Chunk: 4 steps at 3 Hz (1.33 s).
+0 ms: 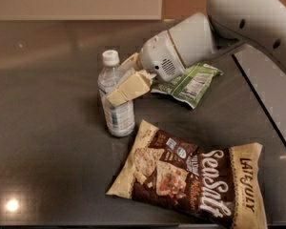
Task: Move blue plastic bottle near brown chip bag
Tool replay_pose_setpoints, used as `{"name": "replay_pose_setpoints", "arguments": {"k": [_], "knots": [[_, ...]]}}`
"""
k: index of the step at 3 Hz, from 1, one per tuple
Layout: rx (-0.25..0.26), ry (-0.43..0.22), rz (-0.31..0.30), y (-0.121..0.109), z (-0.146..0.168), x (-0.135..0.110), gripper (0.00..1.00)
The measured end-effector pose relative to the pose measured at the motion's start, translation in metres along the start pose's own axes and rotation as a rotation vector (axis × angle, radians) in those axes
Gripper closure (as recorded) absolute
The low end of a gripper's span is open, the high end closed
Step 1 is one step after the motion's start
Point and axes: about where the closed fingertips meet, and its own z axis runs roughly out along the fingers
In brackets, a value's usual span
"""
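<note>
The blue plastic bottle (119, 116) stands upright on the dark table (47, 142), left of centre, with its white cap on top. My gripper (117, 82) reaches in from the right and is opening around the bottle's upper body, one cream finger (129, 88) across its front and the other behind it. The brown chip bag (190, 180) lies flat at the front right. Its top left corner is just to the right of the bottle's lower body, a small gap apart.
A smaller green snack bag (190, 82) lies behind the chip bag, under my white arm (238, 27). The table's right edge (264, 109) runs diagonally at the right. A pale wall stands along the back.
</note>
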Motion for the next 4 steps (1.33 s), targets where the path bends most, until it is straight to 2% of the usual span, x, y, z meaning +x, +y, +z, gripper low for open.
{"name": "replay_pose_setpoints", "arguments": {"k": [3, 4], "knots": [[0.005, 0.03, 0.009, 0.0002, 0.0016, 0.0114, 0.14], [0.002, 0.031, 0.006, 0.0014, 0.003, 0.0102, 0.0]]}}
